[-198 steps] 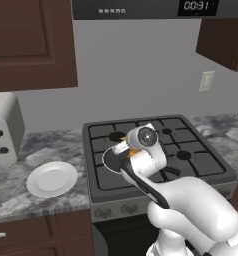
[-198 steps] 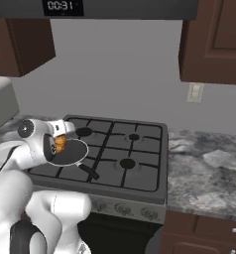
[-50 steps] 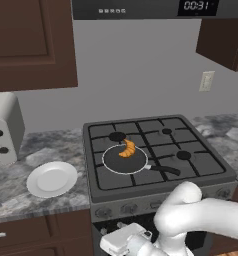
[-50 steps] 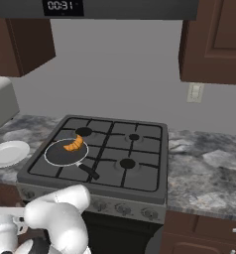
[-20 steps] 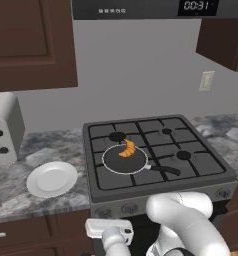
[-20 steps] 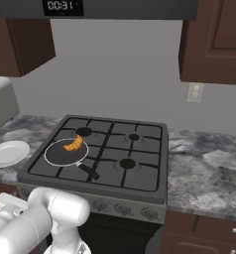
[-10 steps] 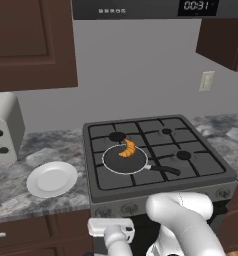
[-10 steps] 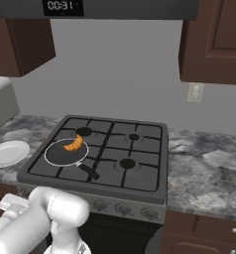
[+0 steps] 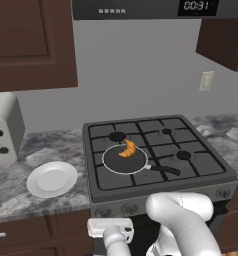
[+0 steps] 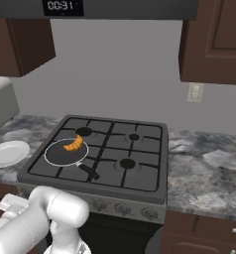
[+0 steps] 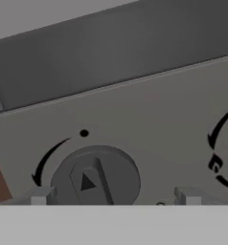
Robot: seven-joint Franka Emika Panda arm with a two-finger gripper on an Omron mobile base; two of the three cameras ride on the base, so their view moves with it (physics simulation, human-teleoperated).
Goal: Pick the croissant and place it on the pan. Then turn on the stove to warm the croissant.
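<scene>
The croissant (image 9: 126,148) lies in the pan (image 9: 112,161), toward the pan's far edge, with its long axis running from near-left to far-right in the left base view. Its curve bulges to the right there, and the two tips point left. It is a small golden-orange crescent, darker along the ridges, and takes up only a small part of the pan's black floor. In the right base view the croissant (image 10: 73,144) sits at the far side of the pan (image 10: 58,156) in the same way.

The pan rests on the front left burner of the stove (image 9: 201,165), its black handle (image 9: 163,170) reaching toward the near right across the grates. The thin light rim rings the dark inside.

The gripper (image 11: 113,197) is low in front of the stove's front panel, close to a round knob (image 11: 96,179). In the hand view the two finger tips (image 11: 39,197) stand apart, one at each side of the knob, so the fingers are spread and hold nothing. The knob's ridge stands nearly upright, tilted slightly, with a curved arrow mark to its left on the panel.

On the grey marbled counter (image 9: 11,185) left of the stove lies a round white plate (image 9: 52,178), and behind it stands a white toaster (image 9: 3,130).
</scene>
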